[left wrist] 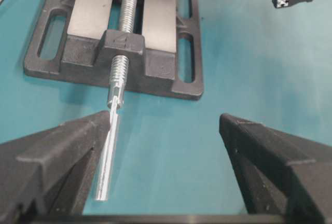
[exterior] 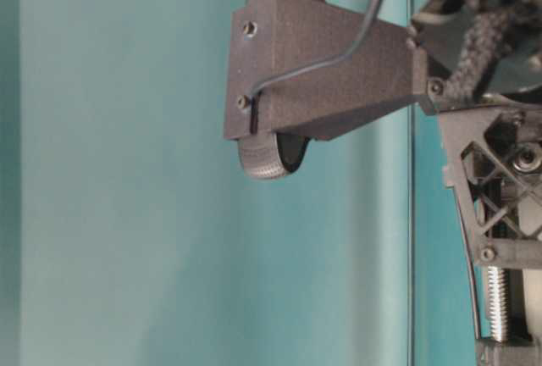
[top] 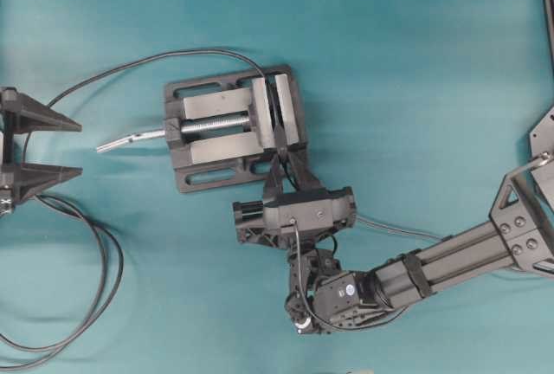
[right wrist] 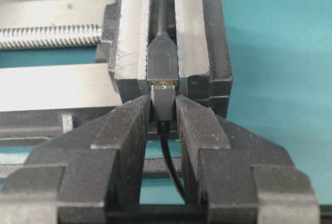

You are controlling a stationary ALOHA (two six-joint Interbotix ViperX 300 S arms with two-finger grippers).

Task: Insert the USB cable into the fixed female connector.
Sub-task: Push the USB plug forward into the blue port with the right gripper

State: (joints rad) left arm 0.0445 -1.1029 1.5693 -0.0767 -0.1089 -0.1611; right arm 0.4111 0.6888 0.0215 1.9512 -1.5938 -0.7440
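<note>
Now the right gripper (right wrist: 163,111) pinches the USB cable (right wrist: 162,103) plug at the fixed female connector (right wrist: 162,60), clamped in the vise (right wrist: 129,42) mid-worktop; any tilt could jam the tip. Left gripper (left wrist: 166,146) is spread, idle.

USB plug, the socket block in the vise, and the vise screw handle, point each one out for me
USB cable (right wrist: 162,105), right wrist view, on its black plug body.
fixed female connector (right wrist: 162,60), right wrist view, on the block's top face.
vise screw handle (left wrist: 109,151), left wrist view, on the silver bar.
</note>
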